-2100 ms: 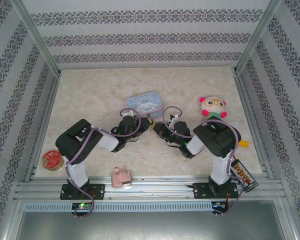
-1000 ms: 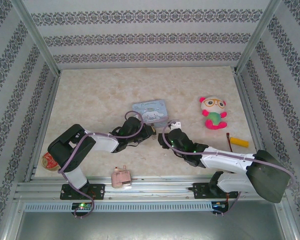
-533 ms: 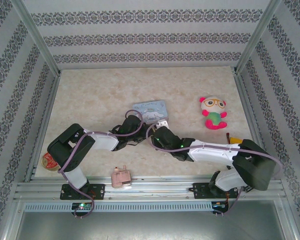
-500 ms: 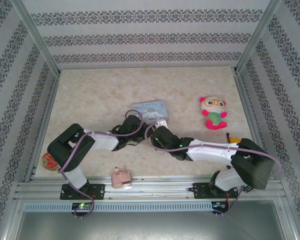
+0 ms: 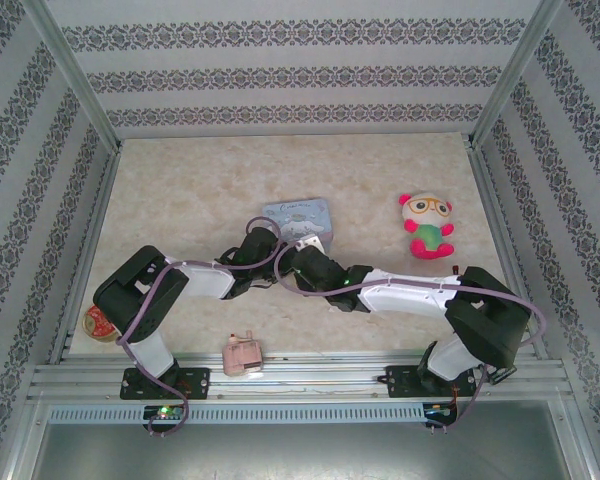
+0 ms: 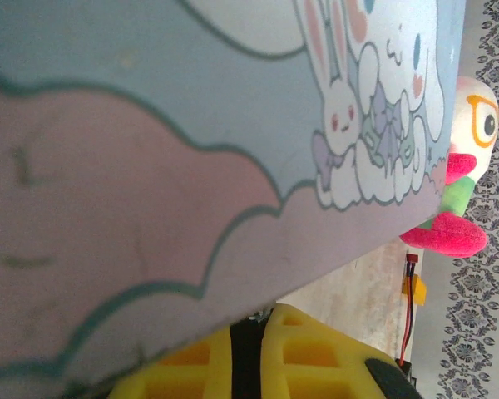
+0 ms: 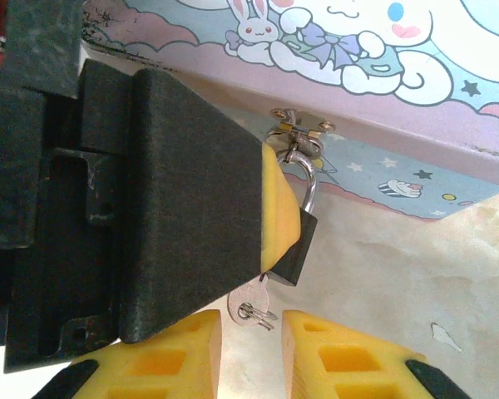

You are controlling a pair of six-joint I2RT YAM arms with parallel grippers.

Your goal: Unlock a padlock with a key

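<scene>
Here the padlock [image 7: 293, 249] hangs from the tin's [image 7: 399, 108] hasp [image 7: 295, 125], long axis 12 to 6, shackle [image 7: 309, 187] up, key [image 7: 251, 299] jutting from its base toward 7. The left gripper [image 7: 271, 212] clamps the padlock from 9. The right gripper [image 7: 251, 353], at 6, stands parted around the key. Bare table [image 7: 416, 283] lies at 4.

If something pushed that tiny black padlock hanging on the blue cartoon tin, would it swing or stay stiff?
The tiny black padlock would probably swing, since its thin silver shackle just loops through the blue cartoon tin's small clasp. It looks light, being so small. The left gripper's black finger against it likely steadies it.
</scene>
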